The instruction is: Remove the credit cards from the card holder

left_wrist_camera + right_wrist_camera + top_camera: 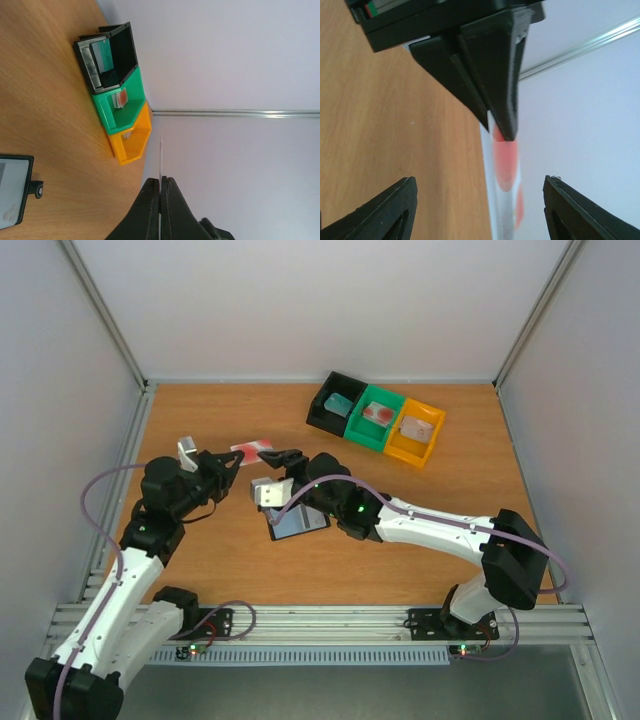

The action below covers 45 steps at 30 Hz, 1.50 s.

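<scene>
While the left hand (160,181) is clamped on a red-and-white credit card (505,160) above the table (420,510), the right hand (479,182), fingers apart just beside it, should probably close on the card to take it over, the card holder (300,523) lying open nearby.

Matt wood-grain table (200,425), smooth plastic trays (380,420) and red card (252,449).
</scene>
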Tool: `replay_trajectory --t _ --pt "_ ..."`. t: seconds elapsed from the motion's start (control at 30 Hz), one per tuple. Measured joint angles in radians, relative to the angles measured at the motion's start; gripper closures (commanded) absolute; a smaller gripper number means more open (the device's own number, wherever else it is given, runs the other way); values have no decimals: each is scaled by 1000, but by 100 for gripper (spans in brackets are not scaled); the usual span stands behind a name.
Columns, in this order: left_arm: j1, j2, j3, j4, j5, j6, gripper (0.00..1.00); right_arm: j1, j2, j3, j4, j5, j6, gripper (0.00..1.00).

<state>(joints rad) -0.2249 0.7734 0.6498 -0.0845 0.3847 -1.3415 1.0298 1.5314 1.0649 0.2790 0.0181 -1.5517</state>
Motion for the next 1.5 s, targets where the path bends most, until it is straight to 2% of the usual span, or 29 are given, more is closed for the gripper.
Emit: replay_trajectory --t 0.07,0.17,0.33,0.43,0.5,0.53,0.73,0.77,0.83,0.87,0.9,1.0,1.07,1.23,1.37,1.5 --pt "3 0 -6 -3 0 -15 100 0 1 0 13 8 -12 32" --pt "3 0 -11 -1 0 -25 100 0 7 6 27 20 -37 45" --pt "3 2 -16 -1 1 -42 100 1 95 84 43 76 -101 54" --pt "4 4 -19 -1 2 -43 100 0 145 113 47 124 -151 71" --pt "6 5 -20 0 3 -43 100 0 150 113 43 133 -163 94" --pt "6 7 -22 0 3 -43 100 -1 151 114 43 137 -174 98" --pt "7 14 -27 10 5 -69 99 -2 151 114 42 157 -200 99" --pt "7 14 -29 14 5 -70 87 -2 151 114 42 161 -201 99" --pt "7 14 -32 14 3 -73 42 -2 151 114 35 166 -198 99" --pt "7 14 -37 15 0 -65 6 -2 149 117 25 170 -193 99" --pt "7 14 -42 14 -3 -64 1 -4 148 122 11 171 -187 99" --pt "11 6 -86 37 -21 -18 1 -24 141 162 -83 177 -140 99" --pt "12 -8 -122 36 -43 48 1 -69 139 235 -225 177 -68 99" --pt "14 -39 -198 -23 -158 253 1 -307 162 492 -598 142 165 99" --pt "16 -42 -267 -83 -252 364 1 -517 284 745 -862 124 309 99" --pt "16 -42 -318 -108 -296 417 1 -618 478 961 -1052 130 388 99"
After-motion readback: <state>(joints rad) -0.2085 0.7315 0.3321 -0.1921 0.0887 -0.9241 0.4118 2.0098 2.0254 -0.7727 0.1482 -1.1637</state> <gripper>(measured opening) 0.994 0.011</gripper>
